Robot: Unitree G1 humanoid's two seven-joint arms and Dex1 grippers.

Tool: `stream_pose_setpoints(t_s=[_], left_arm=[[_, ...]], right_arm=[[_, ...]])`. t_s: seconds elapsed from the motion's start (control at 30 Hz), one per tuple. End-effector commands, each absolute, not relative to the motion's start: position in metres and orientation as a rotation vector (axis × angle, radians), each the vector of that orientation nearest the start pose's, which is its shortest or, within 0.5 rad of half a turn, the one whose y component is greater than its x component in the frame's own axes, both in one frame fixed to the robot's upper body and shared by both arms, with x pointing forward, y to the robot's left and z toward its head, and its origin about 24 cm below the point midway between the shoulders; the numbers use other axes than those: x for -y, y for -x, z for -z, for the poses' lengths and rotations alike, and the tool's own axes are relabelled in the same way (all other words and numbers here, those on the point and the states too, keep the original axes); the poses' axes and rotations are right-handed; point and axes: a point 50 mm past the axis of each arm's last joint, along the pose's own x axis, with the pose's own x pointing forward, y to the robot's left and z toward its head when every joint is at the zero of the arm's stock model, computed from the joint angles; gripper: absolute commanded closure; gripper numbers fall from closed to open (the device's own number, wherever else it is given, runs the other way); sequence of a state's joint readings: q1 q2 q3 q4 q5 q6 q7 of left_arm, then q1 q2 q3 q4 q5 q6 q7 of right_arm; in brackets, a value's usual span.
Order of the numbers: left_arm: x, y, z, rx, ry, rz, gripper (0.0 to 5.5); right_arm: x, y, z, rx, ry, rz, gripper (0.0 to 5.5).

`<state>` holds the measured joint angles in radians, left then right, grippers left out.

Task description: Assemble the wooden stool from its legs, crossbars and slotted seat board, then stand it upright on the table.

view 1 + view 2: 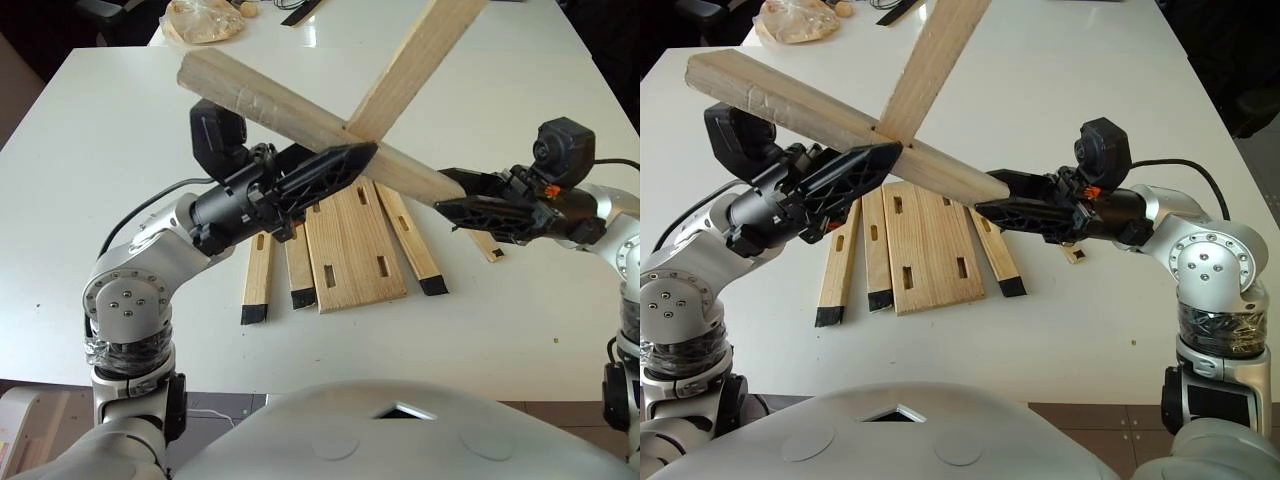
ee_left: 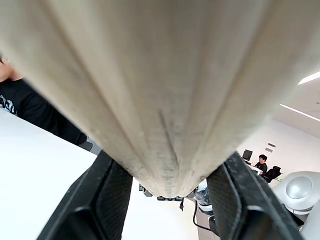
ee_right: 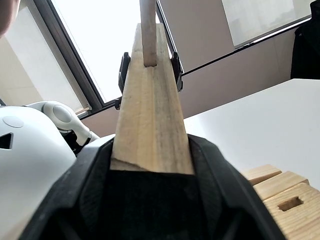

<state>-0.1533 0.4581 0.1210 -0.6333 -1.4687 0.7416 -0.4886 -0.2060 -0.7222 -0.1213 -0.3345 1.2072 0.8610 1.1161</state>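
Step, as I judge it: early assembly. One joint is made and everything else is still to fit. The next move calls for a second leg on the crossbar's free end, so one gripper must let go without the joint twisting.

- Table: white, smooth, glossy.
- Leg: the longest piece, pale square-section softwood with visible grain and a shiny wrap near its upper end. It is held in the air on a diagonal from upper left to centre right.
- Seat: a flat pale board lying at frame centre, with rectangular slots cut through it.
- Crossbar: a thinner slat, socketed mid-leg and rising to the top right.
- Loose bars: black-tipped, lying flat on either side of the seat.
- Left gripper: jaws clamped on the leg at the joint.
- Right gripper: jaws clamped on the leg's lower end.
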Motion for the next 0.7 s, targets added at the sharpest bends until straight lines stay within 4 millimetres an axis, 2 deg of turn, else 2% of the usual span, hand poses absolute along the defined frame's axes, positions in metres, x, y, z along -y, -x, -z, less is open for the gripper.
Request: stream_pose_setpoints(t_s=[0.03, 0.07, 0.2, 0.37, 0.53, 0.7], left_arm=[[-0.128, -0.188, -0.202, 0.12, 0.638, 1.415, 3.46], [-0.127, -0.188, -0.201, 0.11, 0.627, 1.415, 3.46], [-0.127, -0.192, -0.184, 0.039, 0.495, 1.378, 3.46], [-0.14, -0.193, -0.172, 0.013, 0.336, 1.284, 3.46], [-0.16, -0.19, -0.178, 0.013, 0.204, 1.24, 3.46], [-0.172, -0.174, -0.171, -0.088, 0.09, 1.254, 3.46]], right_arm=[[0.186, -0.217, -0.158, -0.307, -0.378, -1.49, 3.45], [0.186, -0.217, -0.157, -0.311, -0.361, -1.489, 3.09], [0.186, -0.219, -0.155, -0.311, -0.313, -1.459, 2.55], [0.199, -0.227, -0.157, -0.283, -0.282, -1.39, 2.52], [0.213, -0.237, -0.159, -0.232, -0.263, -1.274, 2.52], [0.217, -0.237, -0.154, -0.214, -0.258, -1.209, 2.52]])
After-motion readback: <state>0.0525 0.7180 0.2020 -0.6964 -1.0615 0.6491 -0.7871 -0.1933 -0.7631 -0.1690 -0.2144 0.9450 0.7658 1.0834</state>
